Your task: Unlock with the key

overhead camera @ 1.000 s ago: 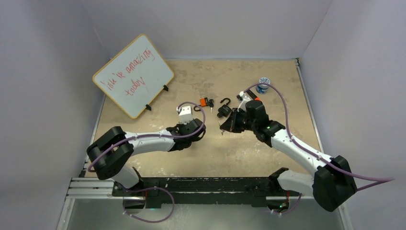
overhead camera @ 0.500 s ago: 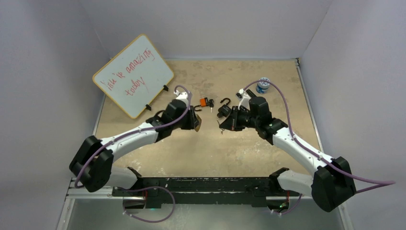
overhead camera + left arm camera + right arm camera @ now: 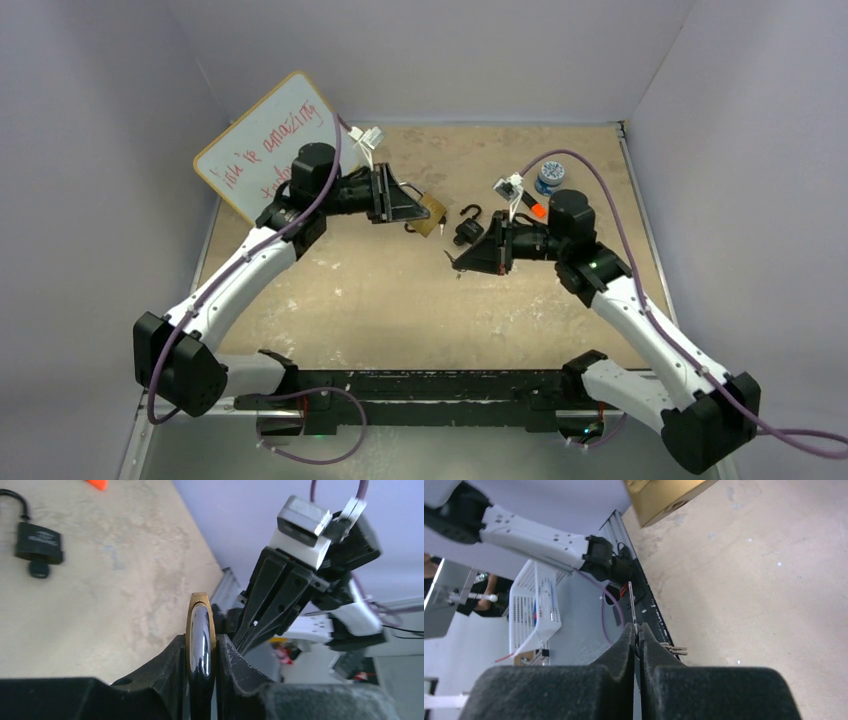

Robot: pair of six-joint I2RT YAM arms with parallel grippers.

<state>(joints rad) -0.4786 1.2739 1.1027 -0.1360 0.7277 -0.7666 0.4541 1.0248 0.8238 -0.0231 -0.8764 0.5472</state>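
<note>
Key (image 3: 631,602) pinched in right gripper (image 3: 637,630), near but apart from brass padlock (image 3: 201,620) clamped in left gripper (image 3: 201,652).

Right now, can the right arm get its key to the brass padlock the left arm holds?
Probably yes: the brass padlock, clamped in the left gripper, faces the right gripper, and nothing seems to stand between its keyhole end and the key.

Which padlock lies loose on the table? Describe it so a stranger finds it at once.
Start at the whiteboard leaning at the far left of the table and move right, past the left gripper clamping a brass padlock. Just beyond lies the black padlock: dark, flat on the table, held by nothing.
</note>
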